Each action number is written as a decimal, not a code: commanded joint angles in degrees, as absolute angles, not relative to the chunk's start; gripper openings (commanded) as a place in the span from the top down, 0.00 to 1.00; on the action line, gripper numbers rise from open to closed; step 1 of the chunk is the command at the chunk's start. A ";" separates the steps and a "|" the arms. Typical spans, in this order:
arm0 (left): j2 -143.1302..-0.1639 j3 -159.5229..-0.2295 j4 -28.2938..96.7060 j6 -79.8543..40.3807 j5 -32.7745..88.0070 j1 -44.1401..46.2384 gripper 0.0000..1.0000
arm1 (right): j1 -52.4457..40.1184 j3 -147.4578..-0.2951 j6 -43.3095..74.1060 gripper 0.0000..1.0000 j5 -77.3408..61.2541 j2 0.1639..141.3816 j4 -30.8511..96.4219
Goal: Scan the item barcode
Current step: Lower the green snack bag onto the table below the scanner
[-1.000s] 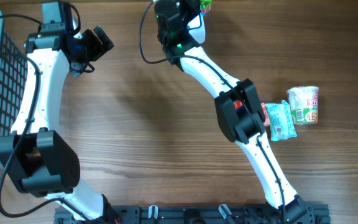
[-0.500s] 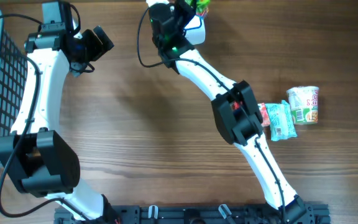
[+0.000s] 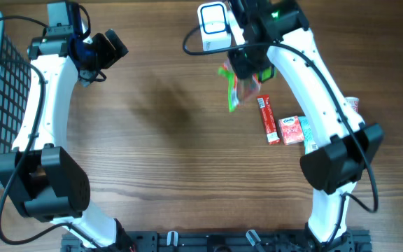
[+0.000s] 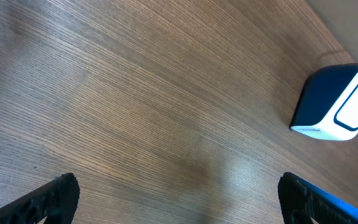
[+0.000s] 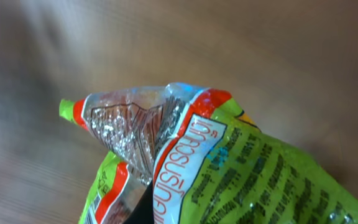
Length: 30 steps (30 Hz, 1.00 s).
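Clamping the right gripper (image 3: pixel 248 70) fingers on the packet (image 3: pixel 233 94), dangling it above the table (image 3: pixel 159 154) near the scanner (image 3: pixel 213 26) (probably moving it away to put it down); idling the left gripper (image 3: pixel 109 47), fingers wide apart.

We see soft, even overhead light with faint shadows; our right wrist view blurs around the packet (image 5: pixel 229 168).
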<state>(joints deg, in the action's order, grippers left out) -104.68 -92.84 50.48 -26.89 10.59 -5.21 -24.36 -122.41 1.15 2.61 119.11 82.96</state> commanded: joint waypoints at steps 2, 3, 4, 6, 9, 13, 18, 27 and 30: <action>-104.71 -92.99 50.48 -27.03 10.87 -5.43 0.00 | -22.81 -108.05 6.44 0.96 -1.87 120.55 80.53; -104.71 -92.99 50.48 -27.03 10.87 -5.43 0.00 | -22.39 -105.06 6.94 0.96 -0.67 120.55 79.18; -104.71 -92.99 50.48 -27.03 10.87 -5.43 0.00 | -21.85 -101.80 7.99 0.96 1.28 120.55 77.32; -104.68 -92.99 50.48 -27.03 10.87 -5.43 0.00 | -20.58 -95.22 9.47 0.96 4.49 120.55 72.71; -104.68 -92.99 50.48 -27.03 10.87 -5.43 0.00 | -18.98 -90.04 9.10 0.96 4.54 120.55 67.99; -104.68 -92.99 50.48 -27.03 10.87 -5.43 0.00 | -17.32 -88.75 8.97 0.40 4.73 120.55 67.09; -104.68 -92.99 50.48 -27.03 10.87 -5.43 0.00 | -17.17 -88.77 8.82 0.00 4.93 120.53 69.25; -104.68 -92.99 50.48 -27.03 10.87 -5.43 0.00 | -17.21 -88.75 8.99 0.00 4.91 120.53 34.33; -104.68 -92.99 50.48 -27.03 10.87 -5.43 0.00 | -17.21 -88.75 9.02 0.00 4.91 120.53 22.74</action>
<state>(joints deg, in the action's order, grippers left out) -104.68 -92.84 50.52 -26.89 10.61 -5.21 -17.19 -88.40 8.60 4.40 120.84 28.34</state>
